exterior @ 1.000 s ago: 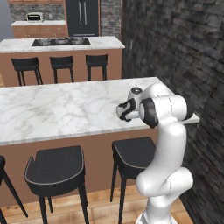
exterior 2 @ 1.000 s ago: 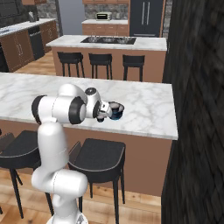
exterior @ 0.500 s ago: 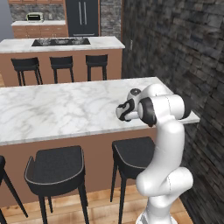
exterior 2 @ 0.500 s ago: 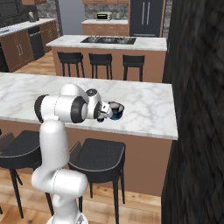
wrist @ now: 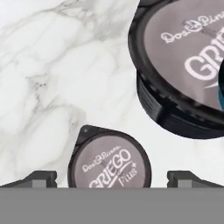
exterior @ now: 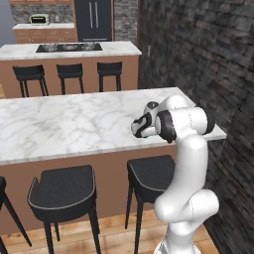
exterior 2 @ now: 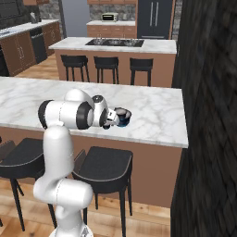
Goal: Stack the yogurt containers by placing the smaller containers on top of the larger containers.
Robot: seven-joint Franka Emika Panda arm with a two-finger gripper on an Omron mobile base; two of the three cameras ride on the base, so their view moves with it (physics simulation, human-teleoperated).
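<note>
The large yogurt tub (wrist: 175, 65), dark with a grey "GRIEGO" lid, stands at the upper right of the hand view. One small dark cup (wrist: 109, 164) with a matching grey lid sits on the marble just below it, apart from the tub. My gripper (wrist: 114, 178) is open, its two fingertips (wrist: 41, 177) standing wide on either side of that small cup without touching it. A dark teal shape (wrist: 221, 87) cuts in at the right edge over the tub's lid; I cannot tell what it is. From the right base, the tub (exterior 2: 124, 115) shows blue just beyond the gripper (exterior 2: 112, 121).
The marble counter (exterior: 64, 124) stretches far to the left of the hand. A dark stone wall (exterior: 208, 54) rises close on the right. Black stools (exterior: 64, 191) stand under the counter's near edge. A second island with a cooktop (exterior 2: 113, 42) lies behind.
The hand has dipped slightly towards the counter. The containers have not moved.
</note>
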